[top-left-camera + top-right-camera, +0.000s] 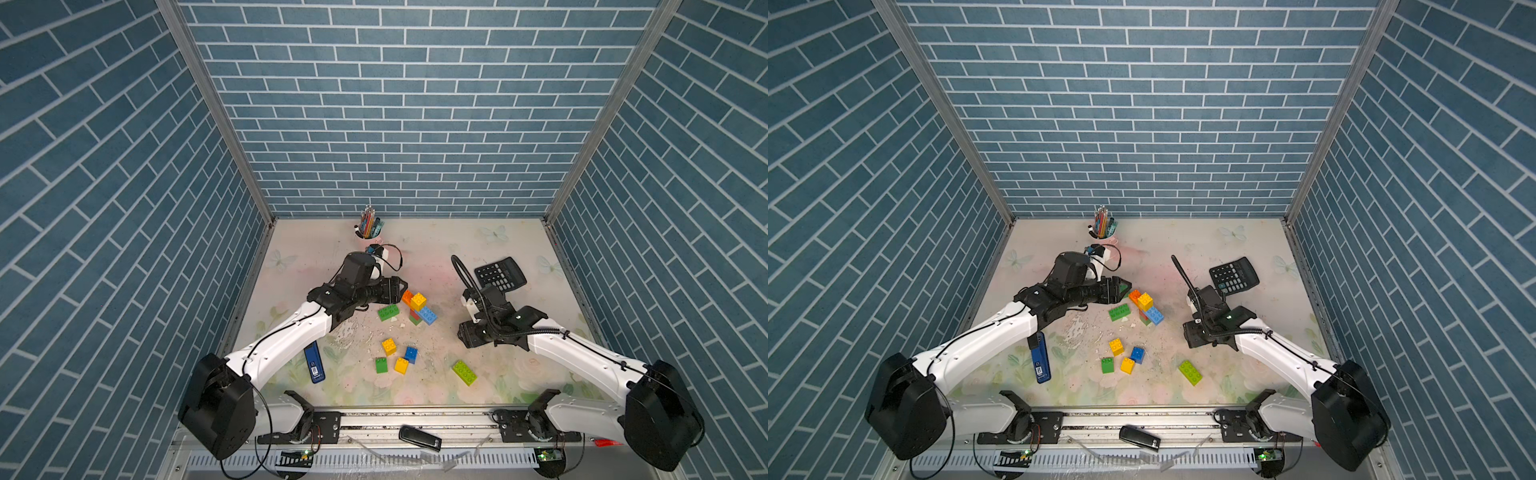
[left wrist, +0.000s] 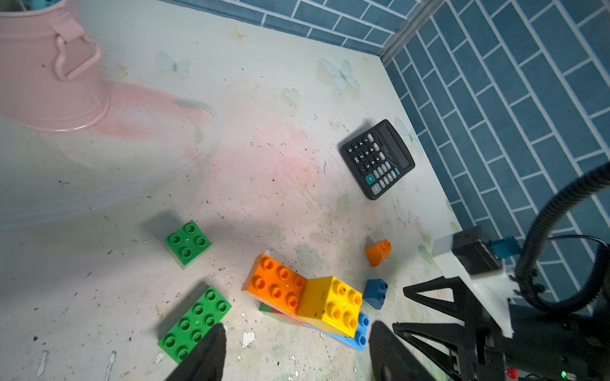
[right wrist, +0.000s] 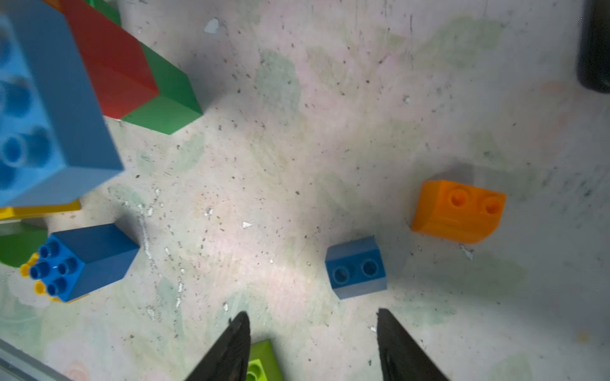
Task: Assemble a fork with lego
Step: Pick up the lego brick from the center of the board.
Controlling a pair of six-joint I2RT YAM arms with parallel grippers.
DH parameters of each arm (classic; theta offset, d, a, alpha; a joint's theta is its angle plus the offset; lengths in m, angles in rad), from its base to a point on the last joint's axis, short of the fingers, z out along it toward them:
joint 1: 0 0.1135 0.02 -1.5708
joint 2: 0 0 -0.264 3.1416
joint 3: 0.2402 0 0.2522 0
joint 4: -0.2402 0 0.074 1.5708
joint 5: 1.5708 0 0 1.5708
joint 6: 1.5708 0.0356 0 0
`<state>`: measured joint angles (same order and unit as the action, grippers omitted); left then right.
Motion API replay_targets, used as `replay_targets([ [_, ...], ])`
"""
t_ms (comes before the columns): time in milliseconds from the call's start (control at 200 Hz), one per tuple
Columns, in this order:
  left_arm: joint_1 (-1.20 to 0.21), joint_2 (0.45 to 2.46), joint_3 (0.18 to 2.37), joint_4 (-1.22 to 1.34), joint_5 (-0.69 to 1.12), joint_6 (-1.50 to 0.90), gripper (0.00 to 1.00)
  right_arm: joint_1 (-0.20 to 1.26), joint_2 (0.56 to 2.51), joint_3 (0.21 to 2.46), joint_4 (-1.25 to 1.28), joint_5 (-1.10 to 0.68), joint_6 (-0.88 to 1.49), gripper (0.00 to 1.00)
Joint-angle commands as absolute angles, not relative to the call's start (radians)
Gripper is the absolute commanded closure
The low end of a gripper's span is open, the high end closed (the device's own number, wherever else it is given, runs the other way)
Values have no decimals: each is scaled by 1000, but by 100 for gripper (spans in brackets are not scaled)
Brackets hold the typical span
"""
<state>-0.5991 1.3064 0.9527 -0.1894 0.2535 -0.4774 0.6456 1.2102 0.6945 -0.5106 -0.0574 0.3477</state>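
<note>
The left tool [image 1: 1124, 288] hovers with its fingers apart and nothing between them, just beside a joined cluster of chunky studded plastic bricks [image 1: 419, 308]. The cluster has an orange oblong and a yellow square on top, with a light-blue oblong, red and green beneath. A green oblong brick [image 1: 388, 312] lies beside the cluster. The right tool [image 3: 312, 313] is over the floral surface [image 1: 436, 249], its fingers likewise apart and empty. A small dark-blue brick [image 3: 356, 268] and a small orange brick [image 3: 458, 211] lie just ahead of it. Only a corner shows under its fingers, probably the lime oblong brick [image 1: 464, 372]. Nearer the front lie two yellow square bricks [image 1: 389, 345], a blue square brick [image 1: 411, 354] and a green square brick [image 1: 381, 365].
</note>
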Motion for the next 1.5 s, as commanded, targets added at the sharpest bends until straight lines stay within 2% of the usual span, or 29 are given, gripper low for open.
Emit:
replay_targets([
  [0,-610,1337,997,-201,221,-444,30,622,1233,683,-454,-58,384,42],
  [255,-612,1355,1005,-200,221,-446,31,611,1320,681,-416,-56,335,46],
  [760,-613,1395,1033,-208,239,-451,34,611,1420,725,-462,-1,360,62],
  [840,-613,1403,1037,-205,245,-450,34,612,1415,736,-475,17,362,62],
  [940,-612,1407,1037,-201,247,-454,34,612,1405,741,-477,40,363,54],
  [1065,-612,1410,1037,-198,244,-456,34,612,1408,746,-468,50,362,51],
  [1290,-612,1409,1025,-190,245,-462,35,614,1402,746,-464,53,358,52],
  [1495,-613,1412,1022,-184,248,-466,35,615,1410,746,-461,56,357,58],
])
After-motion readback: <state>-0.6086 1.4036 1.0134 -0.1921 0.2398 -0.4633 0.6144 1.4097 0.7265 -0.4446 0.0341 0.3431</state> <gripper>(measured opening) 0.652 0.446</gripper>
